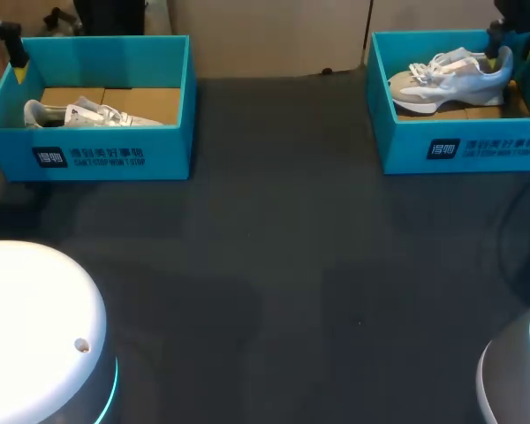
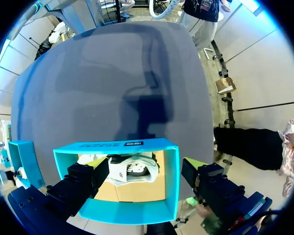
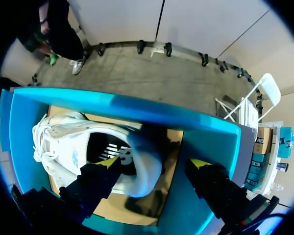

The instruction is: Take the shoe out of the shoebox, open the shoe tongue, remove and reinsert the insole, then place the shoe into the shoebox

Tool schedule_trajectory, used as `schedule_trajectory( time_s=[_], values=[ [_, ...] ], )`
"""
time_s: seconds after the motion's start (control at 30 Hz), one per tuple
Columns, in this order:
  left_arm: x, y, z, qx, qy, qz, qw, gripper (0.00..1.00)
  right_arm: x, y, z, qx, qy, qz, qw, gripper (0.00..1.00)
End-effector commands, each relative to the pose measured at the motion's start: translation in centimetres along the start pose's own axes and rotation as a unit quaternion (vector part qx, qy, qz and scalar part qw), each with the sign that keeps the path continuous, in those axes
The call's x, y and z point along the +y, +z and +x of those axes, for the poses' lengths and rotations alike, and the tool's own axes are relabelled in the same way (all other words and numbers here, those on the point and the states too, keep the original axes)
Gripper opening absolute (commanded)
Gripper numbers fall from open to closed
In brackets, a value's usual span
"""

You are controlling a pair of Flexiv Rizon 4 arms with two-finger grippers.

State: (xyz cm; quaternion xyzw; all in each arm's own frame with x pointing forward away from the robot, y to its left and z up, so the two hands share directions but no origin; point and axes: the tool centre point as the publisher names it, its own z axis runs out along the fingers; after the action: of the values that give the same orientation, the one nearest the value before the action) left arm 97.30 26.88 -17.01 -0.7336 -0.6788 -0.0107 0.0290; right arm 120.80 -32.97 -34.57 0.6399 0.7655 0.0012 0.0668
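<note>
Two teal shoeboxes stand at the table's far edge. The right shoebox point(image 1: 459, 146) point(image 3: 206, 142) holds a grey and white shoe point(image 1: 450, 79) point(image 3: 73, 147) standing on its sole. My right gripper point(image 1: 503, 51) point(image 3: 154, 162) is down inside that box, open, its fingers astride the shoe's heel. One fingertip is beside the heel and a gap shows at the other. The left shoebox point(image 1: 115, 155) point(image 2: 127, 210) holds a white shoe point(image 1: 88, 113) point(image 2: 132, 169). My left gripper point(image 1: 18, 62) point(image 2: 144, 164) hangs open above that box's far left corner, holding nothing.
The dark table point(image 1: 274, 265) stretches from the boxes to the near edge. My arms' white bases point(image 1: 35, 336) point(image 1: 512, 371) fill the near corners. In the left wrist view the other teal box point(image 2: 24, 161) shows off to one side.
</note>
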Motion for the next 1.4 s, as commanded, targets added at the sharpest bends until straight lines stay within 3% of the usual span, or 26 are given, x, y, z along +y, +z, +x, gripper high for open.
schedule_trajectory(
  time_s=[0.03,0.33,0.73,0.93,0.97,1.13,1.17,1.23,1.4],
  values=[
    [-0.2,-0.1,0.0,0.001,0.0,-0.001,1.0,1.0,1.5,1.6,-0.8,0.01,-0.003,0.112,0.994,0.84],
    [-0.2,-0.1,0.0,0.001,0.0,-0.001,1.0,1.0,1.6,2.9,-1.1,0.007,-0.008,0.13,0.991,0.87],
    [-0.2,-0.1,0.0,0.001,0.0,-0.001,1.0,1.0,1.9,4.4,-0.9,-0.001,-0.021,0.165,0.986,0.76],
    [-0.2,-0.1,0.0,0.001,0.0,-0.001,1.0,1.0,1.8,4.7,-1.0,-0.003,-0.021,0.175,0.984,0.58],
    [-0.2,-0.1,0.0,0.001,0.0,-0.001,1.0,1.0,1.7,4.7,-1.0,-0.003,-0.02,0.177,0.984,0.5],
    [-0.2,-0.1,0.0,0.001,0.0,-0.001,1.0,1.0,1.6,4.9,-0.8,-0.013,-0.023,0.188,0.982,0.4],
    [-0.2,-0.1,0.0,0.001,0.0,-0.001,1.0,1.0,1.6,5.0,-0.8,-0.014,-0.022,0.189,0.982,0.31],
    [-0.2,-0.1,0.0,0.001,0.0,-0.001,1.0,1.0,1.5,4.9,-0.7,-0.017,-0.017,0.19,0.981,0.0],
    [-0.2,-0.1,0.0,0.001,0.0,-0.001,1.0,1.0,1.2,4.4,-0.7,-0.033,-0.006,0.184,0.982,0.0]
  ],
)
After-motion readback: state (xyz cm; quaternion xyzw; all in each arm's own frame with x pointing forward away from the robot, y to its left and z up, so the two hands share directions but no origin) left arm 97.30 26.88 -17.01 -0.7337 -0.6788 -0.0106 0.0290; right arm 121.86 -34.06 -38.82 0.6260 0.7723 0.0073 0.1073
